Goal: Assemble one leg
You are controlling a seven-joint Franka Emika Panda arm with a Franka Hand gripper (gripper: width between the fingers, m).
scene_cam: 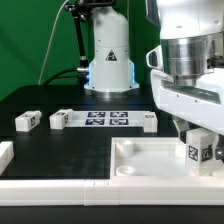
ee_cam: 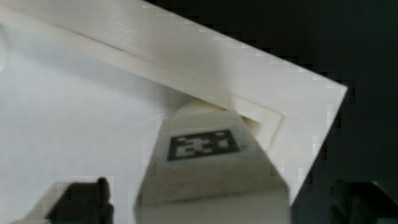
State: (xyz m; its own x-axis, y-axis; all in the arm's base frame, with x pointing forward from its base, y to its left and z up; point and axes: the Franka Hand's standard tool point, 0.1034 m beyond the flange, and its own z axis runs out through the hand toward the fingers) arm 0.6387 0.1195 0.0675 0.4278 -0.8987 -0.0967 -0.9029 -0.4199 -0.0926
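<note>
Even, bright light in the exterior view, white panel nearly blown out against black table, soft low-resolution detail, wrist view blurred, panel there greyish, fingertips dark, unfocused

The leg and panel look like smooth matt white plastic; the table is matt black.

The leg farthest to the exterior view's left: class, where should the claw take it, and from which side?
Probably its middle, across the two long sides, coming straight down from above. The leg lies flat on the table, so nothing can get beneath it. It also sits apart from its neighbour, leaving room on both sides.
</note>
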